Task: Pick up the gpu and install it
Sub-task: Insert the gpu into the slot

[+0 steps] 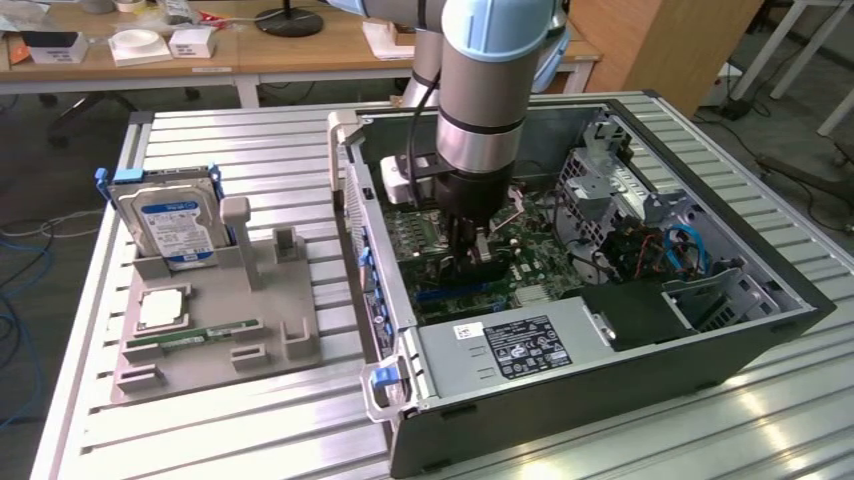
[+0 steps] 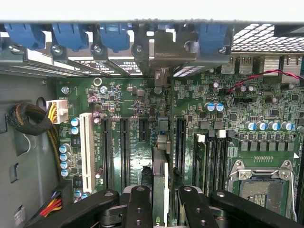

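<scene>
Holding the gpu edge-on, my claw is clamped on the thin card, one black finger on each flat side. In the exterior view my claw is reaching down inside the open case, just above the board, and the gpu is hanging from it there.

In the wrist view the card is running away from me over the green board, with its silvery end pointing at the back wall, where the blue clips are sitting. It is hanging near the long black slots, between two of them, I think, but I cannot tell if its bottom edge is touching a slot yet.

Here is what I am worrying about. If the card is sitting a bit to one side of its slot, pushing down could be bending it or scraping the little parts on the board. If it is tilting, one end could be going in first and jamming. The silvery end could be bumping the back wall instead of sliding into its gap. My grip is only on a thin edge, so the card could be slipping or twisting between my fingers. The red wire and the thick cable bundle are lying well apart from the card, so I am not fearing a snag there.

Outside the case, a hard drive and a memory stick are resting on the grey tray.
</scene>
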Controlling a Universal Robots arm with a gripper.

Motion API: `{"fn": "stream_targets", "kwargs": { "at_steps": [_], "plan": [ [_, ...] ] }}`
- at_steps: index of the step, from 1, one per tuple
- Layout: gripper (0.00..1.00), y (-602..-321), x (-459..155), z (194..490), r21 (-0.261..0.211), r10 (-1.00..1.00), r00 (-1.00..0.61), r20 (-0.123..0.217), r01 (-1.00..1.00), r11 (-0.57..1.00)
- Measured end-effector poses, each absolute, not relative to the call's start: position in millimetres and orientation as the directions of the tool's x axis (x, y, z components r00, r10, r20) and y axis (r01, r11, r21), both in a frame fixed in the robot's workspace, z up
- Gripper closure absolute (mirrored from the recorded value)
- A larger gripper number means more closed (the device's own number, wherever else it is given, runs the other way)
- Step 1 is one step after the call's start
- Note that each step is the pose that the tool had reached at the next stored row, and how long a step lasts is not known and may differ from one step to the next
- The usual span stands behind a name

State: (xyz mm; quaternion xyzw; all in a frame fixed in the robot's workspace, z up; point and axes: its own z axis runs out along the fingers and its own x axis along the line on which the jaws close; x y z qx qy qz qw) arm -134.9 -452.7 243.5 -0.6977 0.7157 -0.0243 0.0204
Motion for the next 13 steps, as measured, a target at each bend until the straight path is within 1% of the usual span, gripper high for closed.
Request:
{"fn": "stream_targets", "kwargs": {
  "at_steps": [13],
  "plan": [
    [0.74, -453.4, -135.3, 240.9, -0.063, -1.000, -0.026, 0.005, -0.998, 0.025]
  ]
}}
